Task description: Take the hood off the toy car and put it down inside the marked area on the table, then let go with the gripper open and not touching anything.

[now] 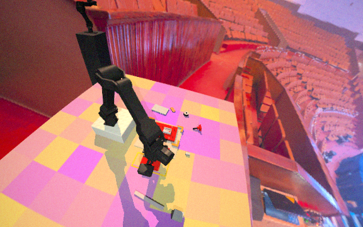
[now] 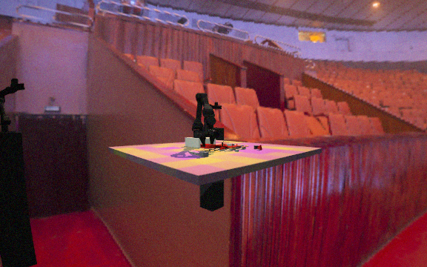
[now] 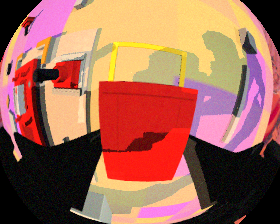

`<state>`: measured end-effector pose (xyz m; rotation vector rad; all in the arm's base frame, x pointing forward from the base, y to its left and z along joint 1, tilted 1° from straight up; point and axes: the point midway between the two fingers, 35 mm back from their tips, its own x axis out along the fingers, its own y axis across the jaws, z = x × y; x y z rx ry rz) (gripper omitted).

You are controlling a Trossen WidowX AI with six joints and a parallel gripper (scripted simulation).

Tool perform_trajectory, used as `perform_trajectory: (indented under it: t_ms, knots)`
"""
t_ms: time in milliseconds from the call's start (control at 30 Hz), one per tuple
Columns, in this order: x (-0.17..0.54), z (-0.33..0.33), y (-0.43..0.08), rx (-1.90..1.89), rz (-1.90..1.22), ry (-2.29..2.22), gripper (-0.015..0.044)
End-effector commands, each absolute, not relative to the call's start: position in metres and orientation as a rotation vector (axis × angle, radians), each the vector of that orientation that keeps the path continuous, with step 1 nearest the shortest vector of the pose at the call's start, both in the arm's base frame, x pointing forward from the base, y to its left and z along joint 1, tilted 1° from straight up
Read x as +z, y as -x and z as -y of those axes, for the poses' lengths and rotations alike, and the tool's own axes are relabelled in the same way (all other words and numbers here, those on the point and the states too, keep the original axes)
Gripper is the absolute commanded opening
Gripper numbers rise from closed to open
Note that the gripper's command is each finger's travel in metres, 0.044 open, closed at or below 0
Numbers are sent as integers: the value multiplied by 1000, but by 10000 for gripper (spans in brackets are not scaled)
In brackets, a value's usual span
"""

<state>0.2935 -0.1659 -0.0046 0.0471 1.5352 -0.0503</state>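
Flat red panel (image 1: 155, 166) (image 3: 148, 117): smooth, plastic-looking, matt. Black robot arm (image 1: 134, 102) (image 2: 199, 115): matt to satin, plastic or coated metal, unclear which. Chequered pink-yellow bench (image 1: 207, 170) (image 2: 199, 168): smooth, matt. Ribbed dark-red wall (image 1: 159, 47) (image 2: 310, 185): glossy, bright streaks.

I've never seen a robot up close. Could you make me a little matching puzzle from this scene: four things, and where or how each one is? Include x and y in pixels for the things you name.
1. red hood (image 1: 153, 164) (image 3: 148, 117)
2. marked area's outline (image 1: 135, 160) (image 3: 150, 47)
3. arm's base block (image 1: 123, 133)
4. toy car (image 1: 171, 136) (image 3: 27, 107)

A. yellow
B. beside the outline
C. gripped by the hand (image 1: 156, 164) (image 3: 148, 150)
D. whitish

1-C, 2-A, 3-D, 4-B
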Motion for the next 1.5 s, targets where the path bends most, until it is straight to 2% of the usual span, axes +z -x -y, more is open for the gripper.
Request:
perform_trajectory:
  t_ms: [0, 1467]
  knots:
    - [-7, 165, -292, -47, -1541, -46, 0]
    - [-27, 165, -292, -47, -1541, -46, 0]
